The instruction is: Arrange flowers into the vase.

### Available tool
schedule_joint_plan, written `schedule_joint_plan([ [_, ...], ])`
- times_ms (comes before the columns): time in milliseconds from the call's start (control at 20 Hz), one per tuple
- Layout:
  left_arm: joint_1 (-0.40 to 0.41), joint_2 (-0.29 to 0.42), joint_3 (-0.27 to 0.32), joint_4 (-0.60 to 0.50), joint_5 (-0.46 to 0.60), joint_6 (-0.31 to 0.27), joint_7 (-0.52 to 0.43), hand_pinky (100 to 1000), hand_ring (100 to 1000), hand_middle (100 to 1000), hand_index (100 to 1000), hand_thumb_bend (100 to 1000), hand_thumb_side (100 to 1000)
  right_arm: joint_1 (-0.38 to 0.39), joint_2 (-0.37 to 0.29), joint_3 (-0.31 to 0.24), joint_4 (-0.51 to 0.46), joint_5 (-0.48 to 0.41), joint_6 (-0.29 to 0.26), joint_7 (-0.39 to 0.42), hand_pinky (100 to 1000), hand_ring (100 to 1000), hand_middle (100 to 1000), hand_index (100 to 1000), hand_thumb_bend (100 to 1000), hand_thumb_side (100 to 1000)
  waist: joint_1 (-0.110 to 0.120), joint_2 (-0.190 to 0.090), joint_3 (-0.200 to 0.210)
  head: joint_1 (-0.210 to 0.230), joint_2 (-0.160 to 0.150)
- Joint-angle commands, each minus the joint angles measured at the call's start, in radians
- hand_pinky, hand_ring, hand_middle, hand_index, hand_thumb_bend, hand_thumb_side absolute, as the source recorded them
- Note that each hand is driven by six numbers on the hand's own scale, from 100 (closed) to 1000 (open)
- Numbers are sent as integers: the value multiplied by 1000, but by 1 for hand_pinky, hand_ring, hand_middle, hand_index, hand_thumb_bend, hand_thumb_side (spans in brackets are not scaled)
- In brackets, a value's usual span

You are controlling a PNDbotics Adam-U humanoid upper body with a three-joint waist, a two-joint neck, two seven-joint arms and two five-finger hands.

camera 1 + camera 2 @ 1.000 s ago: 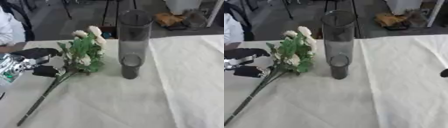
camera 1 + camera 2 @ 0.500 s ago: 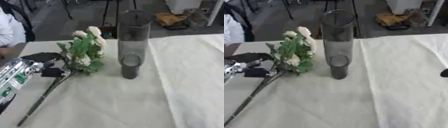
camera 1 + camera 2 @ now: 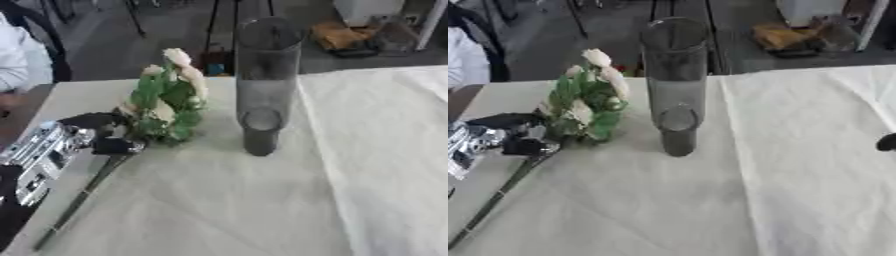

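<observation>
Left eye view: at nine o'clock, I am closing my left hand [image 3: 83, 135] around the stem of the flowers [image 3: 166, 102], fingers apparently curled about it. Blooms are lying on the table [image 3: 219, 200], just beside the upright vase [image 3: 262, 85] at centre. My right hand [image 3: 887, 142] is barely showing at three o'clock; its fingers I cannot tell.

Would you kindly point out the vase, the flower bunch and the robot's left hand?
vase [image 3: 262, 85], left eye view, on its glass wall.
flower bunch [image 3: 166, 107], left eye view, on the leaves.
left hand [image 3: 92, 122], left eye view, on a finger by the stem.
</observation>
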Motion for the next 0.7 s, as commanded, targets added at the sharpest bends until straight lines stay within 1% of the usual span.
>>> schedule_joint_plan([
  [50, -26, 5, 13, 9, -51, -27, 16, 1000, 1000, 1000, 1000, 370, 935, -4, -10, -3, -16, 3, 12, -9, 554, 702, 540, 748, 100, 863, 0, -32, 9, -6, 15],
  [200, -33, 2, 11, 2, -61, -49, 9, 1000, 1000, 1000, 1000, 362, 933, -2, -14, -4, -16, 2, 19, -19, 553, 701, 540, 746, 100, 859, 2, -41, 20, -7, 23],
  [400, -36, 4, 14, -3, -53, -56, -11, 1000, 1000, 1000, 1000, 354, 942, 0, -23, -5, -16, -6, 31, -39, 550, 696, 539, 744, 100, 856, 10, -54, 28, -10, 28],
  [500, -34, 4, 15, -4, -49, -57, -18, 1000, 1000, 1000, 1000, 353, 949, -1, -27, -5, -16, -11, 36, -46, 547, 694, 539, 744, 100, 855, 13, -58, 28, -9, 26],
  [550, -34, 4, 15, -3, -47, -57, -21, 1000, 1000, 1000, 1000, 368, 956, -2, -28, -5, -16, -13, 37, -48, 547, 694, 539, 744, 100, 855, 14, -59, 27, -9, 25],
  [700, -31, -2, 14, 4, -42, -58, -32, 1000, 1000, 1000, 1000, 354, 970, -2, -28, -5, -16, -16, 38, -49, 547, 694, 539, 744, 100, 851, 14, -58, 21, -8, 20],
])
